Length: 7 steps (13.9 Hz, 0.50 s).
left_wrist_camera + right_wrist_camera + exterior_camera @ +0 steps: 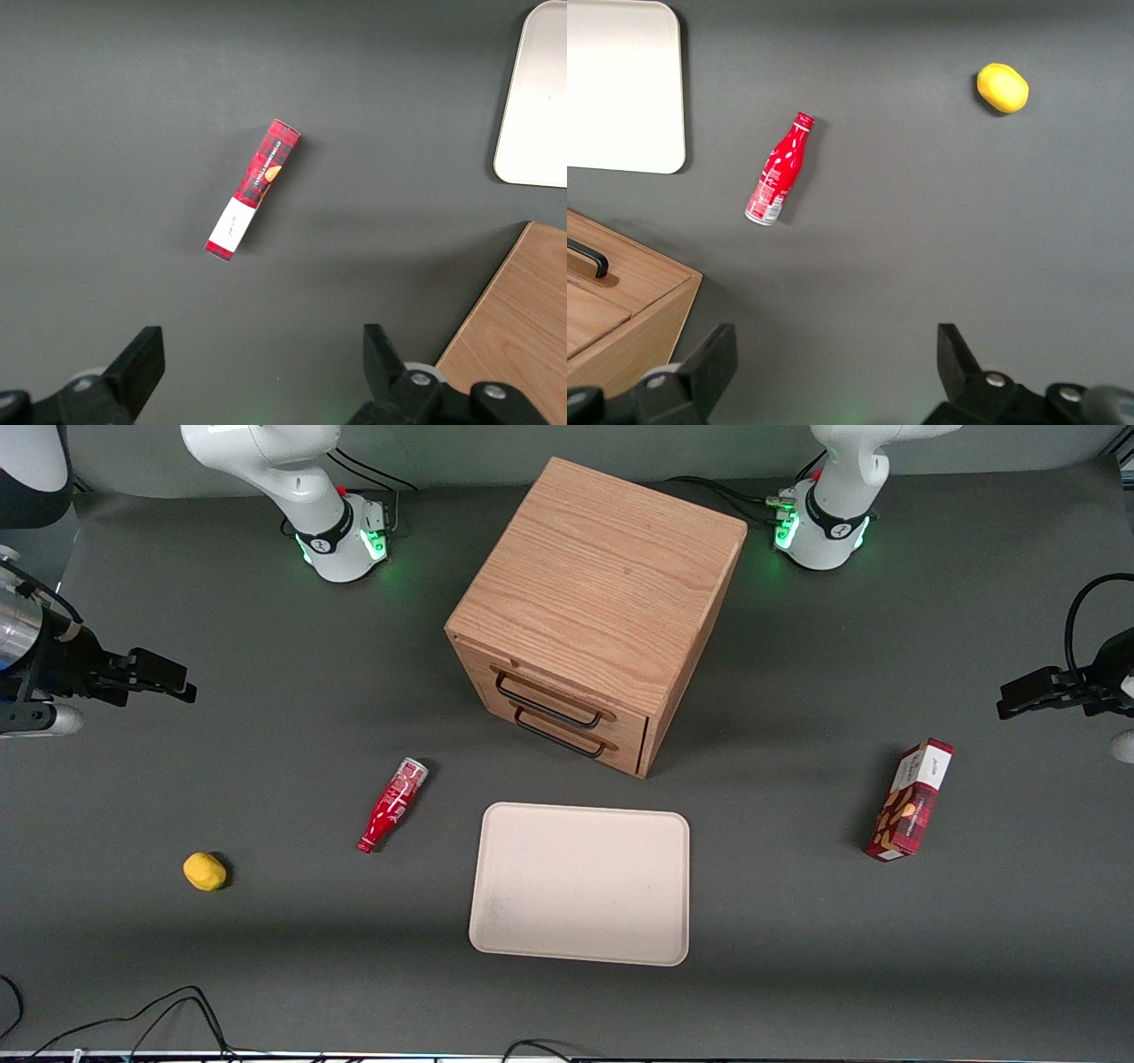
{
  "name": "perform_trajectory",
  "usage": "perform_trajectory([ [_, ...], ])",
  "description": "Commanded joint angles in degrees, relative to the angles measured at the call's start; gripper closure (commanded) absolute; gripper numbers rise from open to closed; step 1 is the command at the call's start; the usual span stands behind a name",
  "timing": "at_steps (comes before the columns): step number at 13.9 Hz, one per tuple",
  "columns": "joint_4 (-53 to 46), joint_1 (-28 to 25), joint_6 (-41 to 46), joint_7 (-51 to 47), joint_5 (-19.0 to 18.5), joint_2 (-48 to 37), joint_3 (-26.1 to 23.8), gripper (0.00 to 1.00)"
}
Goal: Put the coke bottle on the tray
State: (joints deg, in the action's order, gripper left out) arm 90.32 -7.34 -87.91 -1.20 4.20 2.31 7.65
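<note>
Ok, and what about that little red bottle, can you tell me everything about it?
The coke bottle is small, slim and shiny red with white markings, a narrow neck and a silvery flat base. It lies on its side on the dark table, its neck end nearer the front camera than its base. It rests beside the tray, not on it or touching it. A yellow lemon-like thing lies apart. The gripper is open, well away, and nothing holds the bottle.
</note>
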Motion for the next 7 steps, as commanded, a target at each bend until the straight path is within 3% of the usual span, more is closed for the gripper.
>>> perform_trajectory([
  [1,-1.37,1.19,1.17,-1.17,-1.46,0.5,-1.67,0.0],
  [4,-3.04,0.84,1.86,-3.36,-1.12,1.99,-1.76,0.0],
  [7,-2.7,0.84,1.87,-15.55,-1.65,3.83,-5.44,0.0],
])
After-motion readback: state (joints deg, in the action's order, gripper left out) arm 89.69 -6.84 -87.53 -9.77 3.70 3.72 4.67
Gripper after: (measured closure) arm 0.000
